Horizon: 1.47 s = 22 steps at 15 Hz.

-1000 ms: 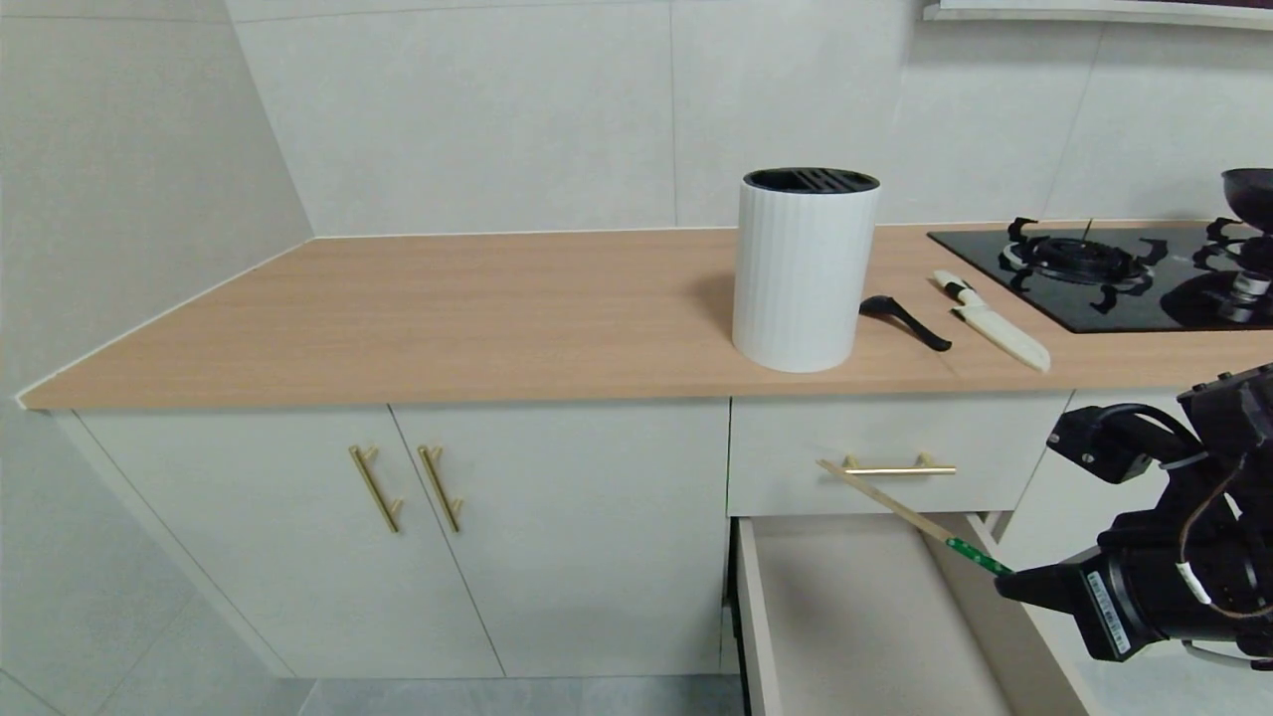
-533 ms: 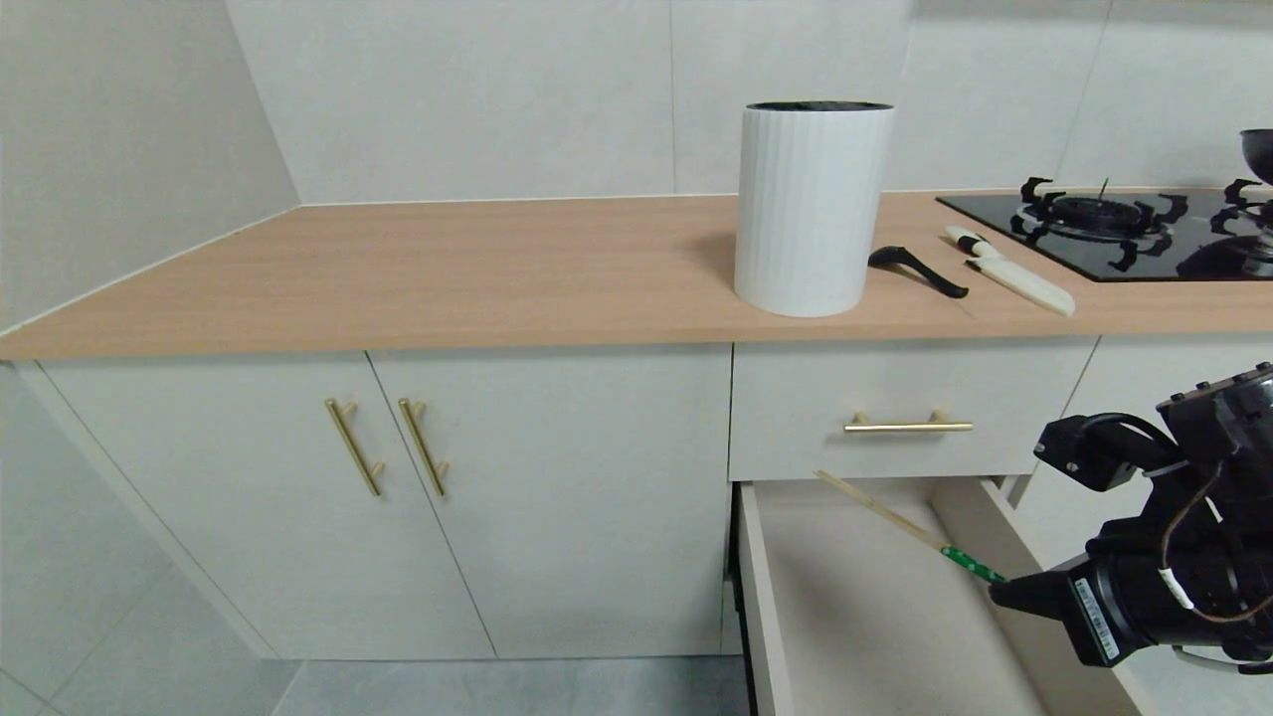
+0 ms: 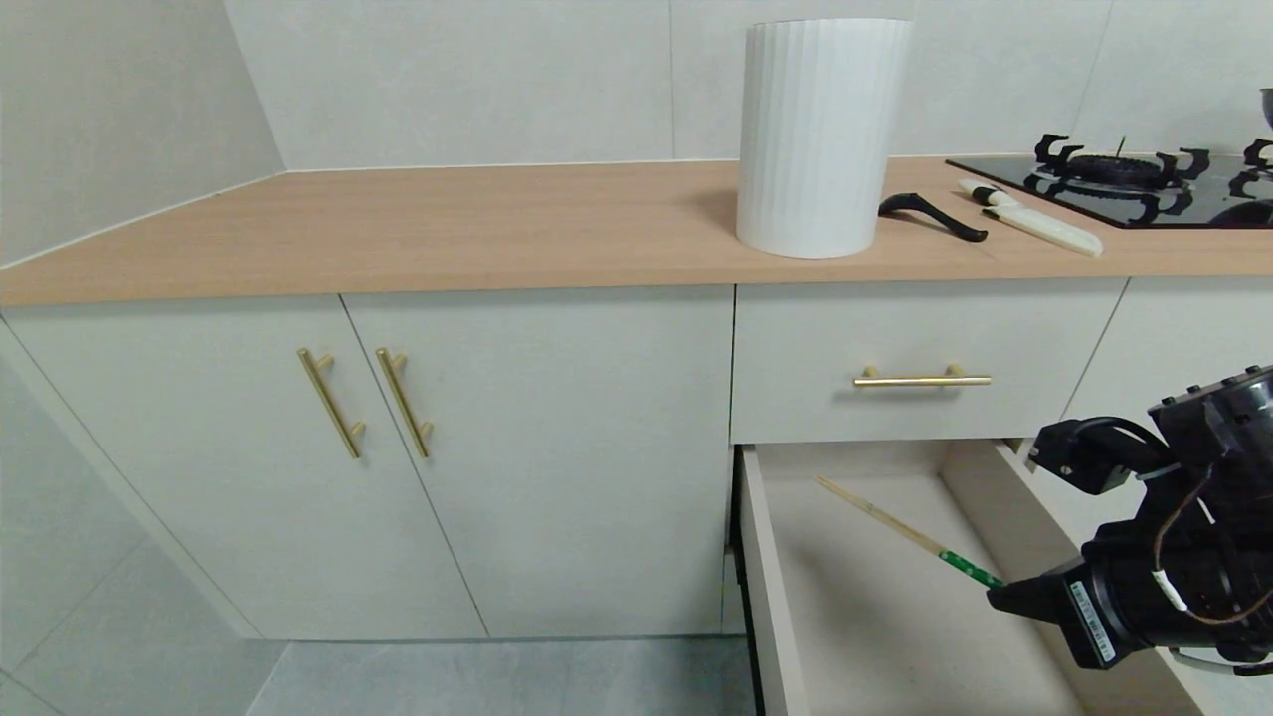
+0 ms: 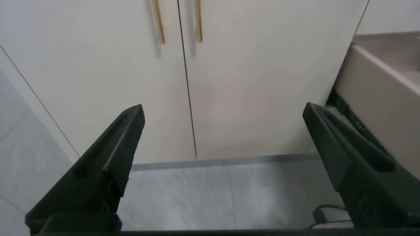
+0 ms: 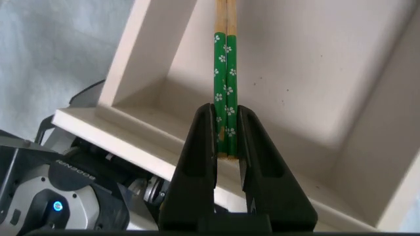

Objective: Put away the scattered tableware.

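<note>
Your right pincer sank, clamped on the chopsticks, tips ahead of it inside the open drawer; release looked due next.

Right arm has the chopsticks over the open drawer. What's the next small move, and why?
Probably lower the right gripper slightly toward the drawer floor: the chopsticks are clamped at their green ends, tips angled down inside the drawer, seemingly above its floor, so releasing now might bounce them.

Lower right: pulled-out drawer is open from above; side walls bound it, upper drawer front and handle sit right above its back end.
</note>
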Tool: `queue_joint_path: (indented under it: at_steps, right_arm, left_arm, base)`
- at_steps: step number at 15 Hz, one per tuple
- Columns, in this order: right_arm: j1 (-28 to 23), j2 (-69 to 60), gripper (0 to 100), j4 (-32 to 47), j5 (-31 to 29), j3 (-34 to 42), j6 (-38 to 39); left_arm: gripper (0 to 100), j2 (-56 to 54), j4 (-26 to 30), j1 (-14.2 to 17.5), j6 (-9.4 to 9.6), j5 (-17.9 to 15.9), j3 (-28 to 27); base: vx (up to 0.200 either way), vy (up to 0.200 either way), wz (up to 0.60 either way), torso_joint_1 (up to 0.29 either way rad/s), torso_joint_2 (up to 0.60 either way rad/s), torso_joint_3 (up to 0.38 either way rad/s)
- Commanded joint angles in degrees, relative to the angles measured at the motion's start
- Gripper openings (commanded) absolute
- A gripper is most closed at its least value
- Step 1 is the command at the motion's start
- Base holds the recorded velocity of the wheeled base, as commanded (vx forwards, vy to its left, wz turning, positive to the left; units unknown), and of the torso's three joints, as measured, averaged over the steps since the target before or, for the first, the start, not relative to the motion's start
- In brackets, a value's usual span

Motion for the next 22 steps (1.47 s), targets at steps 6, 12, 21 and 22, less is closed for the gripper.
queue_joint_path:
  at_steps: [6,12,21,22]
  right_arm:
    - [0.74,3.09,0,0.10,-0.58,-0.02,-0.01]
    - [2.50,22.51,0,-15.54,-9.10,-0.55,9.92]
    - [5.04,40.79,0,-37.43,-16.04,-1.25,19.68]
    - [5.04,42.11,0,-39.80,-16.48,-1.34,19.94]
  left_arm:
    - [100,0.00,-0.01,0.00,-0.01,0.01,0.01]
    - [100,0.00,-0.01,0.00,-0.01,0.01,0.01]
    - [100,0.00,-0.01,0.00,-0.01,0.01,0.01]
    - [100,0.00,-0.01,0.00,-0.01,0.01,0.01]
  base:
    - [0.000,0.000,0.00,-0.003,0.02,0.017]
    - [0.000,0.000,0.00,0.000,0.00,0.000]
    - [0.000,0.000,0.00,0.000,0.00,0.000]
    - [0.000,0.000,0.00,0.000,0.00,0.000]
